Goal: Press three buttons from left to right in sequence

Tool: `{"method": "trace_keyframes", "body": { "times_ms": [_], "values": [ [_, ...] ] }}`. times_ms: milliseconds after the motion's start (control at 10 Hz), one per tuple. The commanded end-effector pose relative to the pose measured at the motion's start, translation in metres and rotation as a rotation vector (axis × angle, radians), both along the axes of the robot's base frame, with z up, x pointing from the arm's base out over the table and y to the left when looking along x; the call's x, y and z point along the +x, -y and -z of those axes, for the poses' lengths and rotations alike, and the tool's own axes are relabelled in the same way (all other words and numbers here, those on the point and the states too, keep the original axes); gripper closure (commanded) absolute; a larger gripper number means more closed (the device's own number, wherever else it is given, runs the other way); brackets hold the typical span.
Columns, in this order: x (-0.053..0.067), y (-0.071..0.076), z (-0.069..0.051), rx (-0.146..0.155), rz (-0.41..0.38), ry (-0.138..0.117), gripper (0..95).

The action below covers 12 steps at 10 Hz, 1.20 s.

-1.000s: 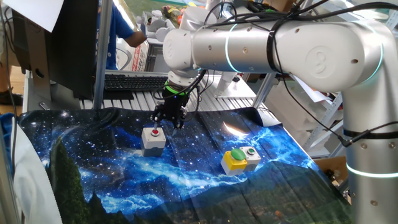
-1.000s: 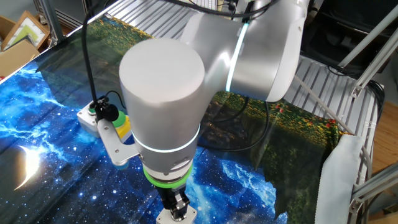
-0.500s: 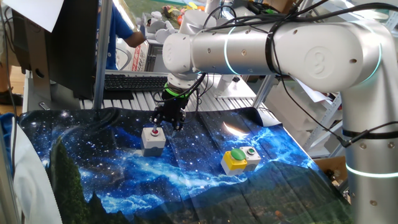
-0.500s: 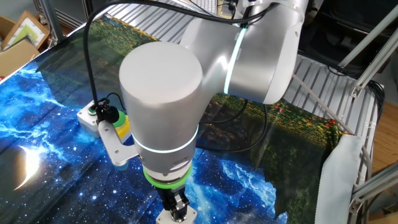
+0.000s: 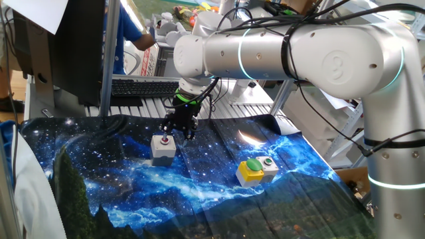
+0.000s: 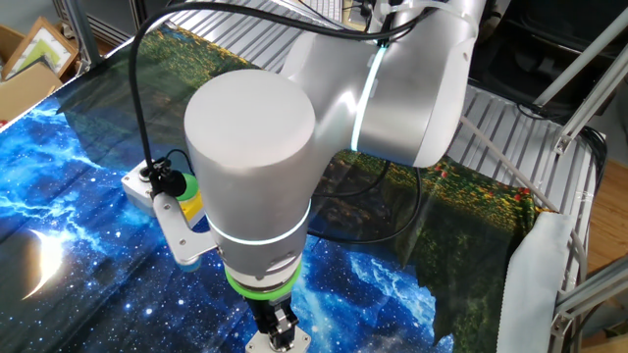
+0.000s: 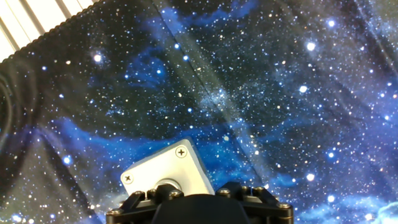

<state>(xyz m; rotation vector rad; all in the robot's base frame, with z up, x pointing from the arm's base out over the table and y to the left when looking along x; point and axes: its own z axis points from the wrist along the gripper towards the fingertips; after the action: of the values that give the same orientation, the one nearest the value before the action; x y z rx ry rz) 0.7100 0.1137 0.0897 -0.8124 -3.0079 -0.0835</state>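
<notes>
The grey box with the red button [image 5: 163, 146] sits left of centre in one fixed view, and I have the gripper [image 5: 178, 130] right over it, its tip at the button top or just short of it. Across the last second the arm has barely shifted; I read only a slight settling toward the box, so I judge the first press is either being made or being held, with nothing of the sequence past it. In the hand view the box [image 7: 166, 175] shows at the bottom edge, half hidden under the gripper body [image 7: 199, 208]. I cannot tell how the fingers stand; no view shows their tips clearly. The yellow box with the green dome [image 5: 251, 168] and the small grey box with the tiny green button [image 5: 268, 166] stand touching each other lower right of centre, well apart from the first box and untouched. The worktop [image 5: 119, 179] is draped in a starry blue galaxy cloth with wrinkles. A black keyboard [image 5: 143, 87] lies on a slatted metal rack behind, at upper left, beside a dark monitor.
</notes>
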Motion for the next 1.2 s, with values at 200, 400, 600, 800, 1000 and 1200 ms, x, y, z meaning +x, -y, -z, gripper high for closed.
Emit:
{"method": "trace_keyframes", "body": {
  "times_ms": [200,400,600,800,1000,1200],
  "values": [
    [0.001,0.000,0.012,-0.003,0.003,0.012,38.0],
    [0.001,-0.001,0.003,0.010,0.017,0.004,38.0],
    [0.004,-0.003,-0.027,-0.010,0.011,-0.043,38.0],
    [0.006,-0.002,-0.055,-0.013,0.001,-0.071,38.0],
    [0.007,0.000,-0.061,-0.011,-0.009,-0.074,38.0],
    [0.007,0.000,-0.060,-0.007,-0.016,-0.076,38.0]
  ]
}}
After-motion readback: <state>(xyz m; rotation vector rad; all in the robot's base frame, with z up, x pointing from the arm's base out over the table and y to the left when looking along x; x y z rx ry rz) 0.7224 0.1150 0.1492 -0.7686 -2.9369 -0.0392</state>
